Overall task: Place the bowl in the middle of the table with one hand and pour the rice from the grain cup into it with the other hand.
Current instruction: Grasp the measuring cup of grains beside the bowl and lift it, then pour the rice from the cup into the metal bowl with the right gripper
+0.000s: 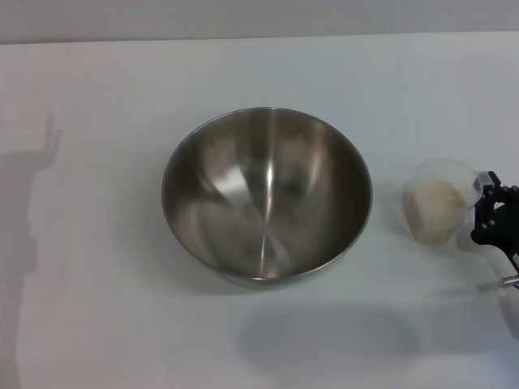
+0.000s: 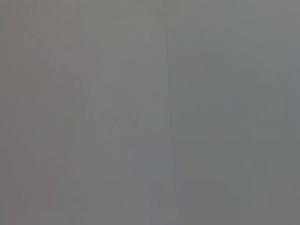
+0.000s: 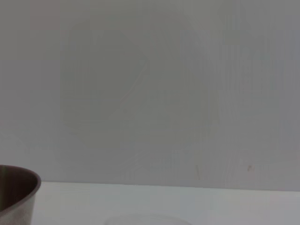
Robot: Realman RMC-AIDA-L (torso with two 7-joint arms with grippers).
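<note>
The bowl, a large shiny steel one, stands empty in the middle of the white table. The grain cup, small and clear, stands upright to the bowl's right with pale rice in it. My right gripper is at the table's right edge, right beside the cup's right side; I cannot tell whether it holds the cup. The right wrist view shows the bowl's rim and a faint edge of the cup. My left gripper is out of view.
An arm's shadow falls on the table's left side. A grey wall stands behind the table. The left wrist view shows only a plain grey surface with a thin seam.
</note>
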